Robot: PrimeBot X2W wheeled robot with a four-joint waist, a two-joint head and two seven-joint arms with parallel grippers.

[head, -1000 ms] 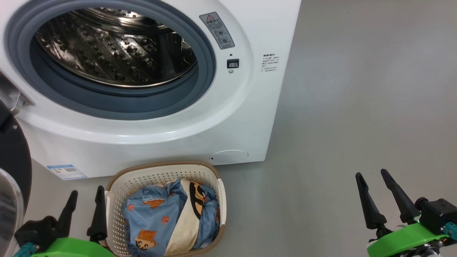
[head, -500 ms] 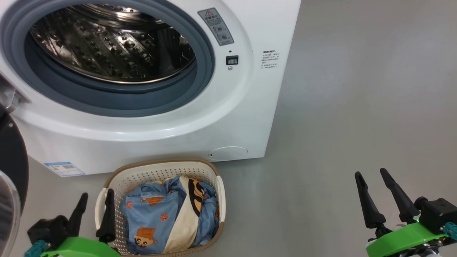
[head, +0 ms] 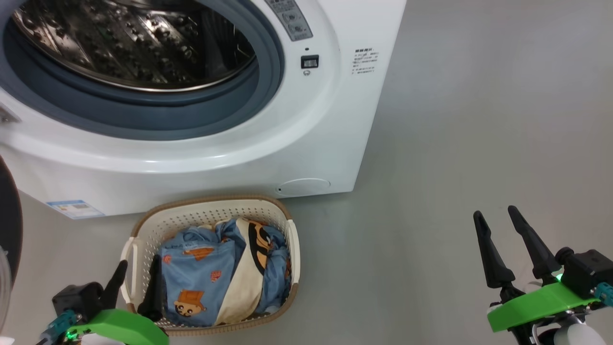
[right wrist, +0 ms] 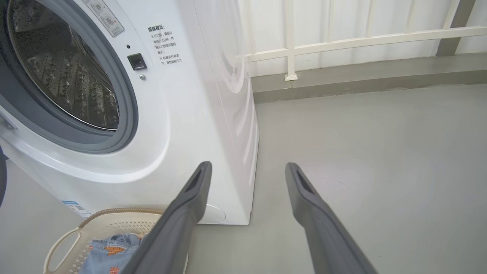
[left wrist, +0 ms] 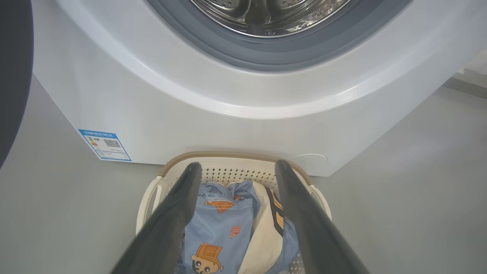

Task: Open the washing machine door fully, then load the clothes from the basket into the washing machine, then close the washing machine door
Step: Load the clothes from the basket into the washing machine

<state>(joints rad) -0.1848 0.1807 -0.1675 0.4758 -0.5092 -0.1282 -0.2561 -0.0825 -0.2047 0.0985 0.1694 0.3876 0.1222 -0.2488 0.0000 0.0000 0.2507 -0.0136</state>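
The washing machine (head: 191, 163) stands open, with the washing machine door (head: 7, 215) swung out at far left. Just before it sits the basket (head: 210, 201), handles to either side, holding the clothes (head: 201, 273). Their cream strip runs from machine toward robot. The left gripper (head: 140, 261), jaws wide and empty, has shifted from beside the basket to straddle its left rim. The right gripper (head: 494, 212), equally spread and empty, hangs well apart.

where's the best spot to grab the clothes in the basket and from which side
Probably best to pinch the bunched blue folds of the clothes, coming straight down with the left claw. The basket walls close off every side, and the pile lies open upward.
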